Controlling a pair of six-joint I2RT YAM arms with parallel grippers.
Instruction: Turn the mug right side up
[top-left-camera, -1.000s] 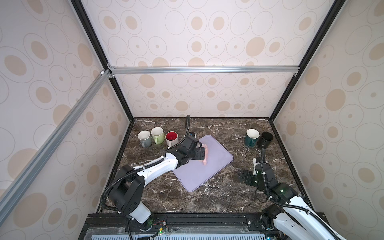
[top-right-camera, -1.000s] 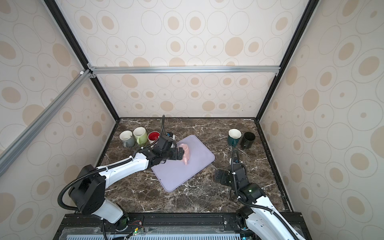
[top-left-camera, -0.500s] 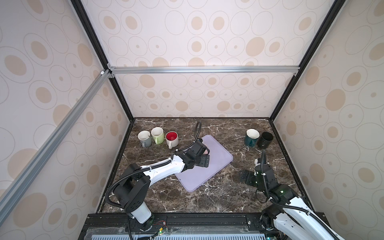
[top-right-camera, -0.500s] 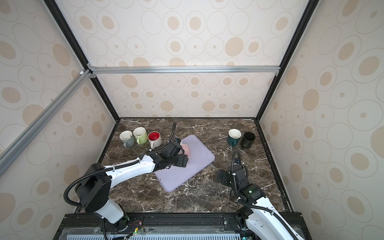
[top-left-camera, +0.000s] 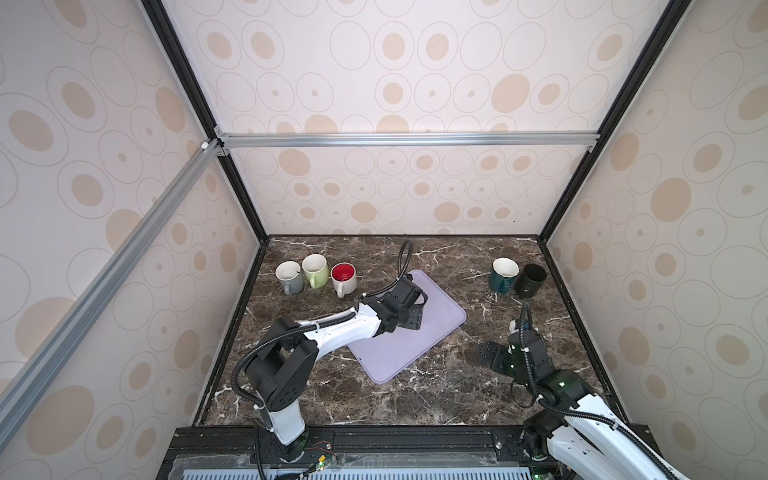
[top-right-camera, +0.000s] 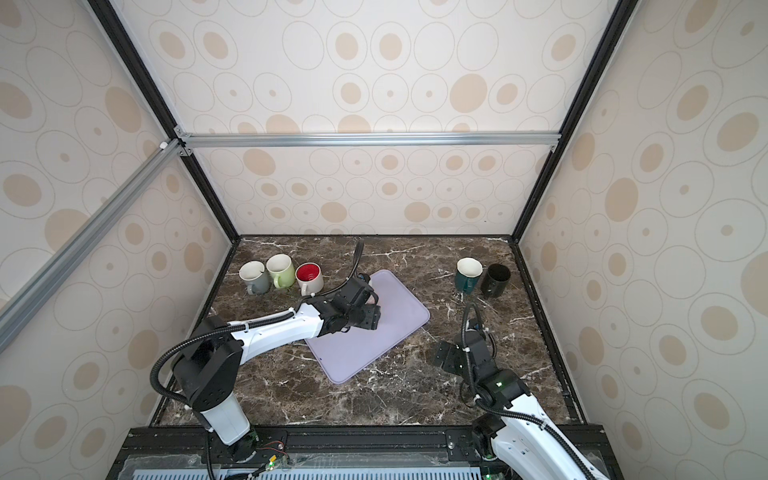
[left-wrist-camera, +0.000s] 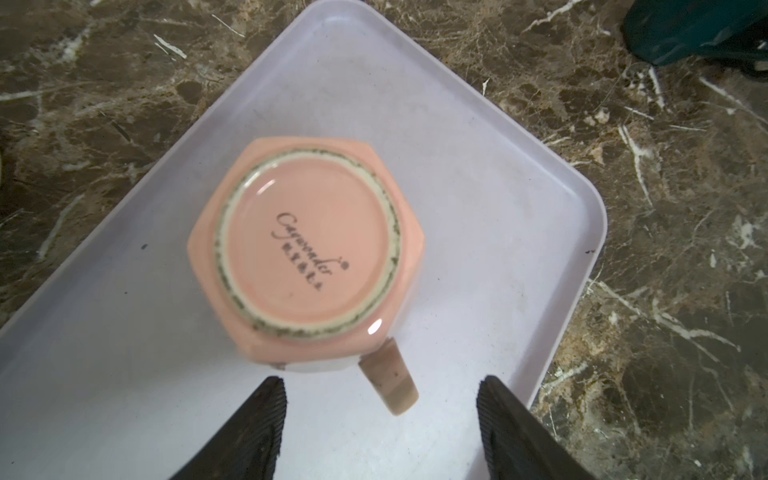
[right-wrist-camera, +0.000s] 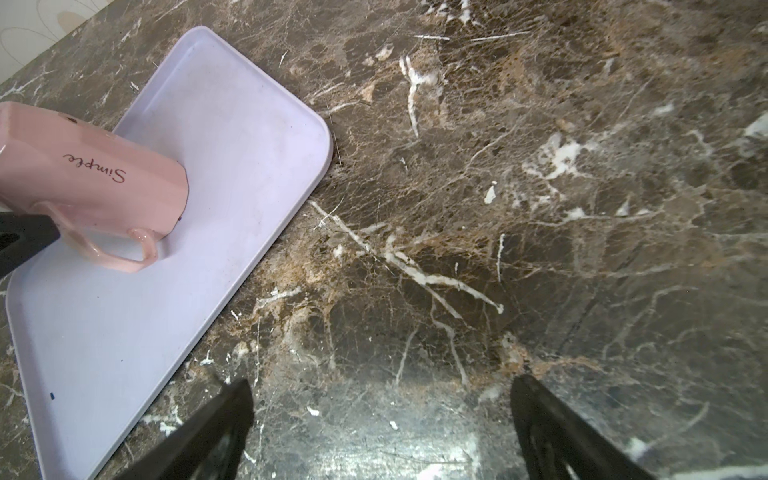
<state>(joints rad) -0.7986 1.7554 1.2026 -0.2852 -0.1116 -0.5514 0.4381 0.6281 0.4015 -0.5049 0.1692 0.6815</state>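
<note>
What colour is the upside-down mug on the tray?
The hexagonal ceramic mug is pale pink, best seen in the left wrist view.

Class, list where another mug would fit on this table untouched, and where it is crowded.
Free: the near half of the lavender tray in front of the pink mug; the marble between tray and teal mug; the marble in front of the tray. Crowded: back left, with the grey mug, green mug and red-lined mug; the tray's far end under the left gripper.

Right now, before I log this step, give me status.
Left hand open, astride the handle. Right hand open over table. Mug upside down on tray. Nothing in the way.
</note>
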